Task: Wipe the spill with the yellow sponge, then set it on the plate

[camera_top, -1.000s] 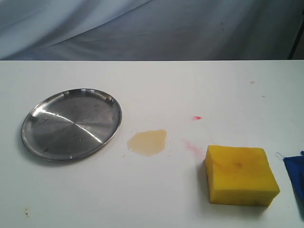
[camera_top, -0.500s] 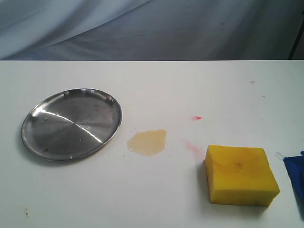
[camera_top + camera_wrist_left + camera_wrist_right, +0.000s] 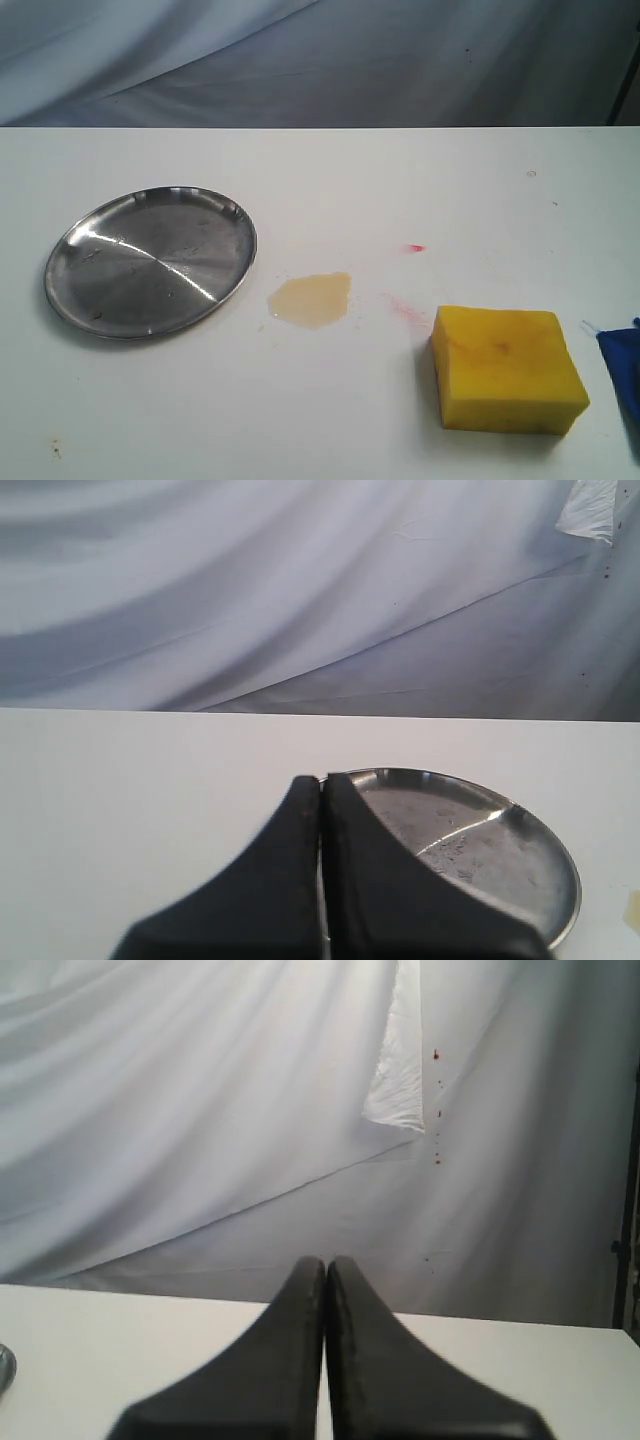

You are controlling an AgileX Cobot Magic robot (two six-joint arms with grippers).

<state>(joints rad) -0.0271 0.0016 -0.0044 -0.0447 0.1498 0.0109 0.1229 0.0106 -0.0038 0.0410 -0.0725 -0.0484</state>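
Note:
A thick yellow sponge [image 3: 508, 368] lies on the white table at the front right in the exterior view. The pale tan spill [image 3: 312, 299] is a small blotch near the middle, left of the sponge. The round steel plate [image 3: 150, 259] sits at the left and holds nothing; its rim also shows in the left wrist view as the plate [image 3: 520, 830]. Neither arm appears in the exterior view. My left gripper [image 3: 322, 782] is shut with nothing in it, well above the table. My right gripper [image 3: 326, 1263] is shut and holds nothing, above bare table.
A blue cloth [image 3: 625, 372] pokes in at the right edge beside the sponge. A red speck [image 3: 416, 248] and a faint red smear [image 3: 405, 308] mark the table between spill and sponge. Grey-white drapery [image 3: 320, 60] hangs behind the table's far edge.

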